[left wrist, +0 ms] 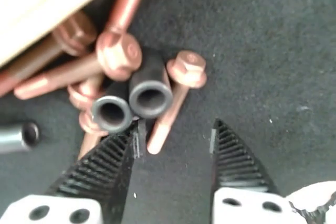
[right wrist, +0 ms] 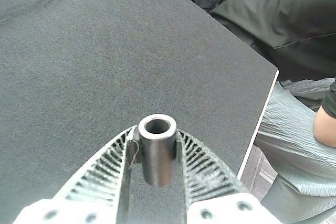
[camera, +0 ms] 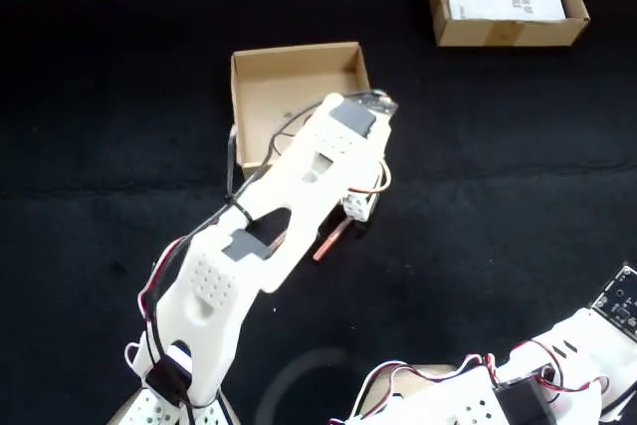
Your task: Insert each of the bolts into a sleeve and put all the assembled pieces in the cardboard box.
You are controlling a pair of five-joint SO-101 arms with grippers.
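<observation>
A pile of several copper bolts (left wrist: 186, 72) and two dark sleeves (left wrist: 151, 95) lies on the black mat against the wall of the cardboard box (left wrist: 37, 3). A third sleeve (left wrist: 21, 135) lies apart from the pile. My left gripper (left wrist: 176, 137) is open just above the pile, with one bolt's shank between its fingers (left wrist: 113, 166). From above, the left arm (camera: 299, 186) hides most of the pile; one bolt (camera: 329, 241) sticks out below the cardboard box (camera: 294, 92). My right gripper (right wrist: 157, 132) is shut on an upright dark sleeve (right wrist: 157, 156), held above the mat.
A second cardboard box (camera: 508, 32) holding a printed sheet stands at the far right of the table. The right arm (camera: 537, 385) sits at the near right corner. The table edge (right wrist: 262, 124) runs close beyond the right gripper.
</observation>
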